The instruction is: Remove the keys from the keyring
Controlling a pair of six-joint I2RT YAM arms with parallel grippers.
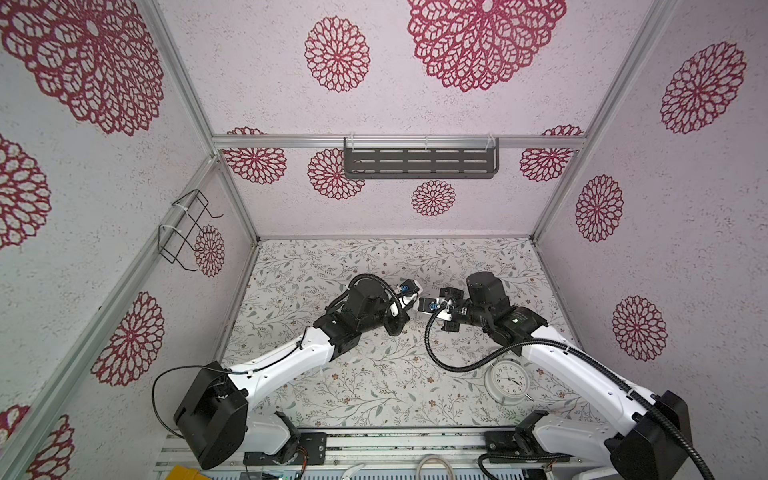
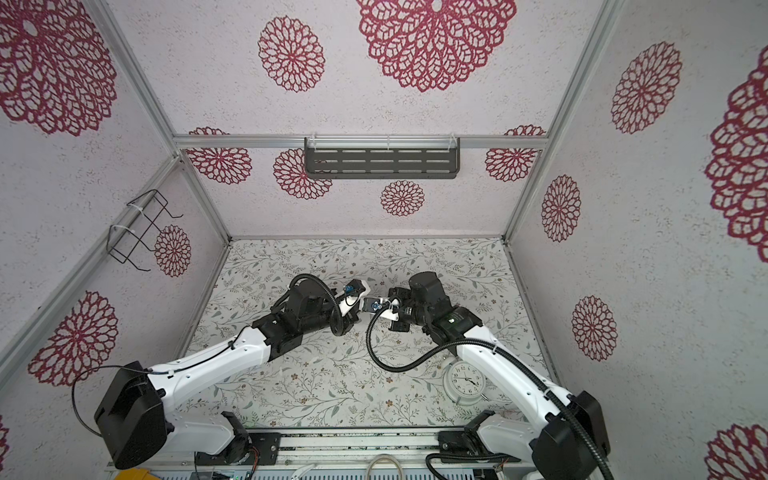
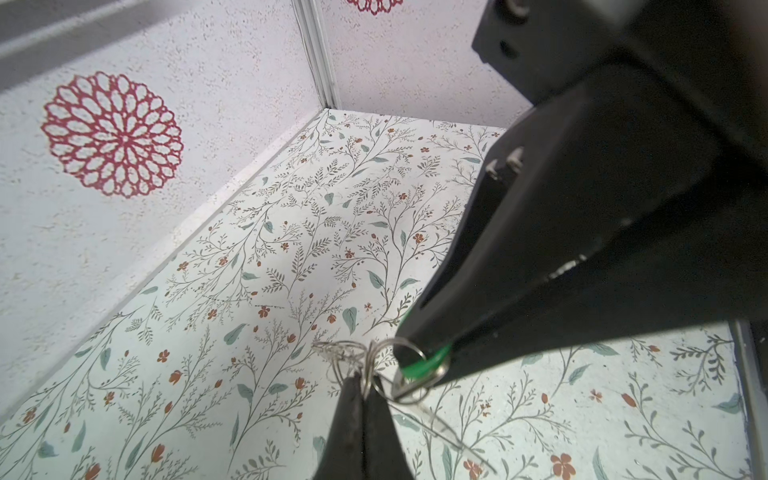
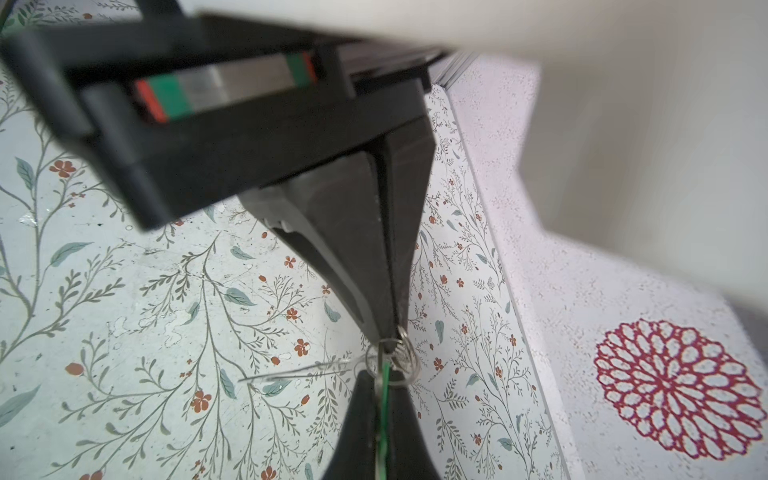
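The floral bench (image 1: 374, 374) carries 2 arms. The left arm (image 1: 282, 361) reaches in from the near left corner and the right arm (image 1: 577, 365) from the near right corner. They meet tip to tip about the middle of the bench, slightly toward its far edge. A white clock (image 1: 508, 379) sits near the near right corner, partly hidden by the right arm in both top views and well apart from the meeting point. The left wrist view shows the left gripper (image 3: 361, 380) with its jaws closed on the keyring (image 3: 353, 353), a bunch of thin silver wire loops held up off the bench. The right gripper (image 3: 419, 363) is just beside it, jaws pinched shut on the green key (image 3: 422, 371), whose tag is threaded on 1 loop of the keyring. In the right wrist view the green tag (image 4: 385, 399) stands edge-on between the right jaws, and the left gripper's tip touches the loops just past it. A thin pale metal blade (image 3: 440, 424) juts from the bunch; I cannot tell which key it belongs to.
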